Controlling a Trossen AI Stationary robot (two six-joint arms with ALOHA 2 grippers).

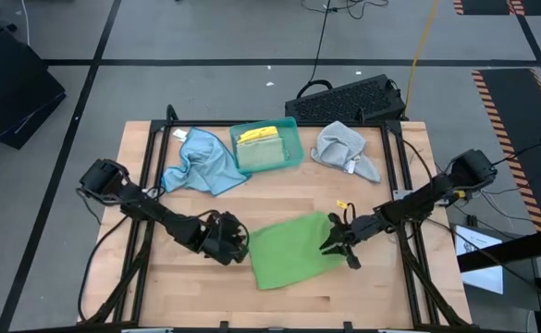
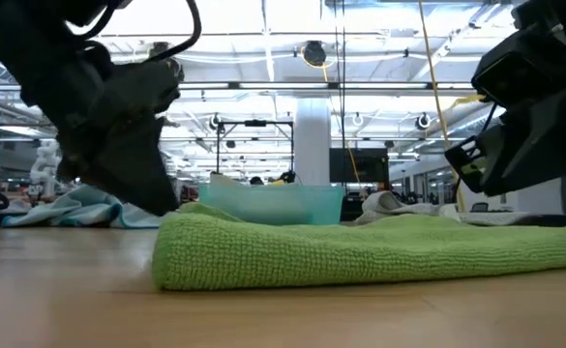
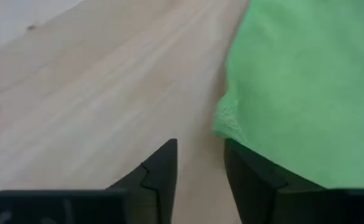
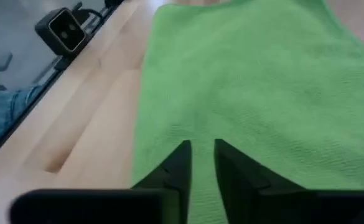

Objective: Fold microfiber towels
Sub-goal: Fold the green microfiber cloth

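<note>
Wooden table [image 1: 205,296]: both grippers slightly parted at green towel [image 1: 293,250] edges.

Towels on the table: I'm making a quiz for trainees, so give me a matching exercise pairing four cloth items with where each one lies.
Things:
1. green towel
2. light blue towel
3. grey towel
4. yellow towel

Places:
A. inside the teal tray
B. on the wood just left of the tray
C. at the table's front middle, between the two arms
D. on the wood right of the tray

Pairs: 1-C, 2-B, 3-D, 4-A
</note>
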